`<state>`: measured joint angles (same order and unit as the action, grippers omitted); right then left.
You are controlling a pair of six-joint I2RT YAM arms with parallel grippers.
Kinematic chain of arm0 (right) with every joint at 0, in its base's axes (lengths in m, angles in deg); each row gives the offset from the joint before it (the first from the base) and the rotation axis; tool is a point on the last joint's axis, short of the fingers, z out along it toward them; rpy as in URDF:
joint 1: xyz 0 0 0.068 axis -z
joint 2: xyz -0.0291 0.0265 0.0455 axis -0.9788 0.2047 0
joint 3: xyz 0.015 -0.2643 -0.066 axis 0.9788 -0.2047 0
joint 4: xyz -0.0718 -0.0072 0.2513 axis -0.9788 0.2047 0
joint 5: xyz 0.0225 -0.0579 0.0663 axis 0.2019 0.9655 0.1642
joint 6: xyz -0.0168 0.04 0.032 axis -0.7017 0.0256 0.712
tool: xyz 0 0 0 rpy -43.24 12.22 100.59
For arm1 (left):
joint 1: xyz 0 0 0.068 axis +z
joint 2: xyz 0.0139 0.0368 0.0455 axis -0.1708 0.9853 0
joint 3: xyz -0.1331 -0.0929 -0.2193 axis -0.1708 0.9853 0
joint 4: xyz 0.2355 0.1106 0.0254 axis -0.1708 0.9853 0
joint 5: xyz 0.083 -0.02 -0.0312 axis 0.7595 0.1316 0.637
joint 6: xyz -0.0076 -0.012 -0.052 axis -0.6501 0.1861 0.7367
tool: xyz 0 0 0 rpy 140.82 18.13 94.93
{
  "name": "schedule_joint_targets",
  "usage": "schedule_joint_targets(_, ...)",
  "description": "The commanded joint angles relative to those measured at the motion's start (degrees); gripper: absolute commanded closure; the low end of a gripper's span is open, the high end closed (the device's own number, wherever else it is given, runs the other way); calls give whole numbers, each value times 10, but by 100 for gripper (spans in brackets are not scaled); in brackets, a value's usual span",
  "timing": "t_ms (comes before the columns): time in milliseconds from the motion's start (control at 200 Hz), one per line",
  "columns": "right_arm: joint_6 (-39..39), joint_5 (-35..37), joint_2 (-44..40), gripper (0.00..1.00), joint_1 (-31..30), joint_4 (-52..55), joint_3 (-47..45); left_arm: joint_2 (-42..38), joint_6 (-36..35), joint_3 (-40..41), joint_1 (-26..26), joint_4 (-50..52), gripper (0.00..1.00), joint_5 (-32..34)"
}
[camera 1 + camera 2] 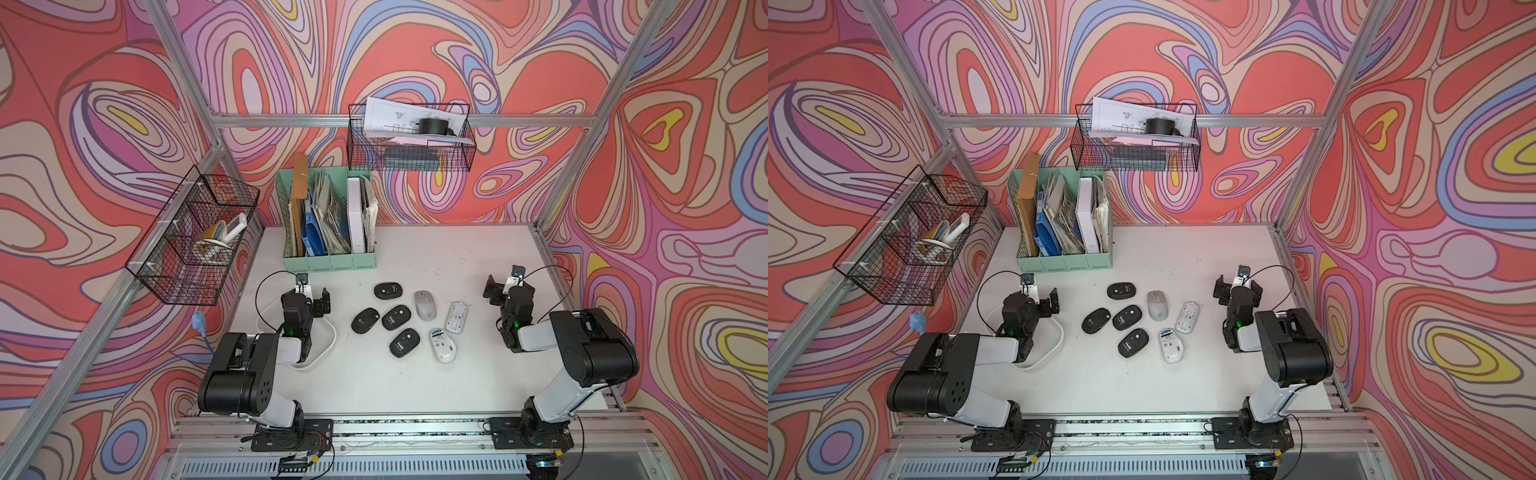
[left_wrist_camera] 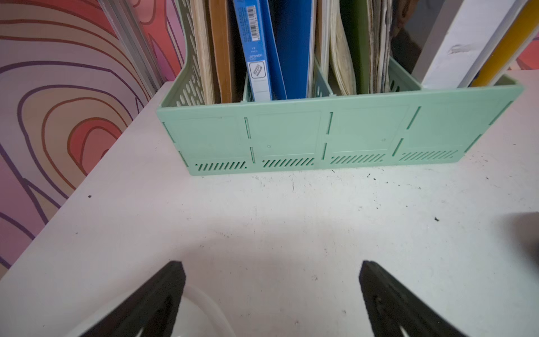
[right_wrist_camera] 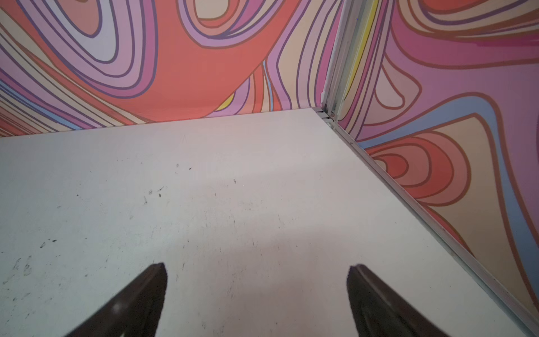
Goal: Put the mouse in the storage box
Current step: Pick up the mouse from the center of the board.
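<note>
Several mice lie loose in the middle of the white table in both top views: black ones such as a mouse [image 1: 396, 317] [image 1: 1127, 317], a grey mouse [image 1: 425, 304], and two white ones lying belly-up [image 1: 443, 345]. The storage box [image 1: 328, 341] [image 1: 1059, 332], a low white bin, sits left of them, mostly hidden under my left arm; its rim [image 2: 204, 294] shows by one finger in the left wrist view. My left gripper [image 1: 311, 298] [image 2: 272, 271] hangs open over the box's far end, empty. My right gripper [image 1: 508, 286] [image 3: 258, 271] is open and empty, right of the mice.
A mint-green file organiser [image 1: 330, 262] [image 2: 320, 137] full of folders stands at the back left, just ahead of my left gripper. Black wire baskets hang on the left frame [image 1: 195, 237] and the back rail [image 1: 409, 137]. Metal frame posts edge the table.
</note>
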<state>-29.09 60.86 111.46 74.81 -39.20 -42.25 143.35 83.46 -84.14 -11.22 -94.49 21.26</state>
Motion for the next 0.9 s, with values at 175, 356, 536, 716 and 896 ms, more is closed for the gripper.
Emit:
schedule_joint_targets(175,-5,-1,8,2,-4,-13,8,8,-8,-12,5,10,1,-8)
schedule_joint_targets(356,-5,-1,8,2,-3,-13,8,9,-7,-15,6,13,1,-5)
schedule_joint_targets(536,-4,-1,8,2,-3,-13,9,10,-7,-15,6,15,1,-6)
schedule_joint_targets(716,-4,-2,8,2,-3,-12,9,9,-9,-16,6,16,1,-6)
schedule_joint_targets(896,-4,-3,8,2,-3,-12,9,8,-3,-15,13,17,1,-17)
